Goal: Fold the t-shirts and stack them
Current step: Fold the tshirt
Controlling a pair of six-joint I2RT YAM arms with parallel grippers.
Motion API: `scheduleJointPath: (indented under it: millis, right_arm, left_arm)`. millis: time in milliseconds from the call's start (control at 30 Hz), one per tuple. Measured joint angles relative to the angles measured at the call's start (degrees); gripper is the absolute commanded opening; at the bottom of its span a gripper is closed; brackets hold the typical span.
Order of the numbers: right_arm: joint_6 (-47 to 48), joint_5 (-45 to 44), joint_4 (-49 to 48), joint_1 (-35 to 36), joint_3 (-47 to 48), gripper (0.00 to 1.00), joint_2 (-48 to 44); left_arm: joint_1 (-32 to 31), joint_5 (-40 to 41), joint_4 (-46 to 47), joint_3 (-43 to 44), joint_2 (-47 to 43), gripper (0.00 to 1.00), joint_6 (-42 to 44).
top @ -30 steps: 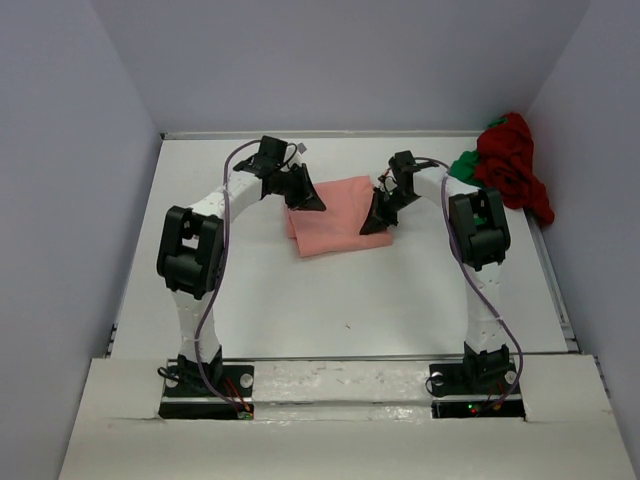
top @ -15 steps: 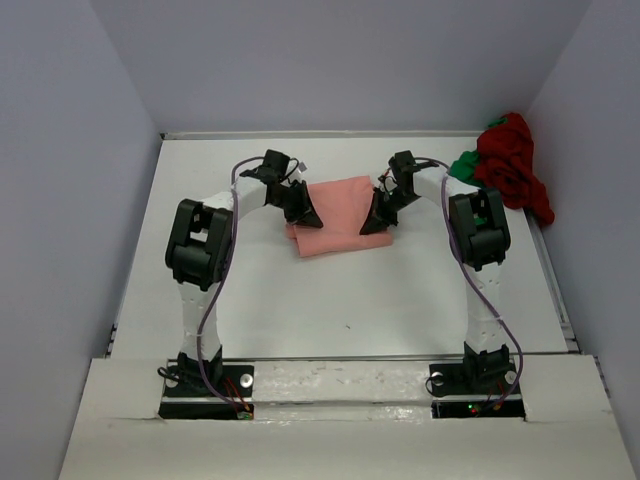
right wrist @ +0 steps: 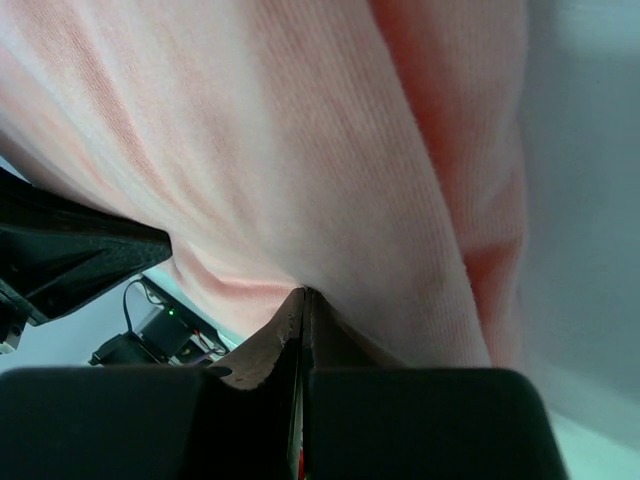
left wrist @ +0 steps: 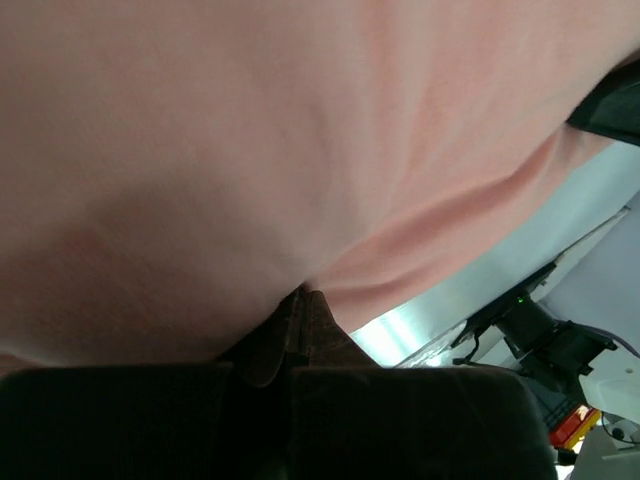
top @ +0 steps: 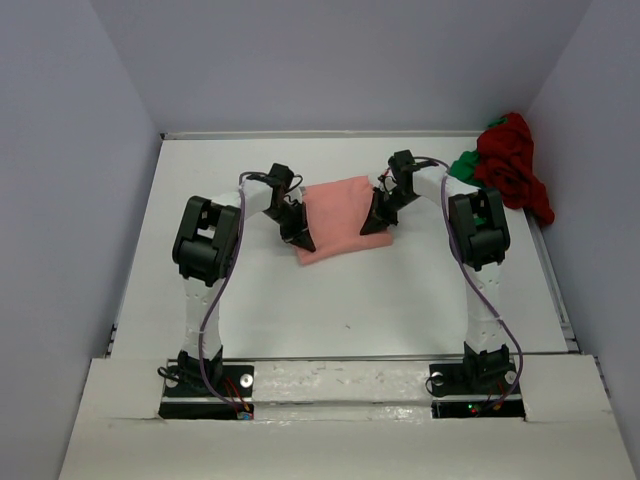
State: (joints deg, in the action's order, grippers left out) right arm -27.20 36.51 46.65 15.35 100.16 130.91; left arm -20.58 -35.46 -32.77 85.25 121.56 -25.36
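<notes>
Salmon-pink t-shirt [top: 340, 212] lay part-folded mid-table [top: 400, 300], well apart from dark red t-shirt [top: 512, 165] and green t-shirt [top: 463, 165] heaped far right. Left gripper [top: 300, 241] and right gripper [top: 371, 226] each pinched tight on its edge. Best to move both edges level and together, keeping the fold square.

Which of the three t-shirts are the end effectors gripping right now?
The salmon-pink t-shirt, flat mid-table, pinched by the left end effector and right end effector. The dark red t-shirt and green t-shirt lie bunched at the far right, untouched.
</notes>
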Motion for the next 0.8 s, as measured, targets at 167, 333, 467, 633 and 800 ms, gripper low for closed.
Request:
scheduleJointPath:
  millis: [167,333,467,633,800]
  right_arm:
    - [0.02,-0.63,0.9,0.02,0.59,0.0,0.07]
    - [0.02,-0.96,1.01,0.0,0.68,0.0,0.09]
    - [0.04,-1.22,1.33,0.0,0.96,0.0,0.11]
    - [0.42,-1.9,3.15,0.0,3.32,0.0,0.76]
    - [0.5,-2.08,7.28,0.0,11.45,0.0,1.62]
  left_arm:
    - [0.02,5.84,-6.29,0.26,-1.25,0.0,1.88]
    - [0.92,11.65,-9.77,-0.87,-3.3,0.0,2.64]
    - [2.89,15.04,-10.73,-1.25,-4.39,0.0,2.56]
    - [4.33,17.64,-11.76,3.23,-6.16,0.0,2.12]
    - [4.13,17.73,-11.02,12.37,-7.93,0.0,1.51]
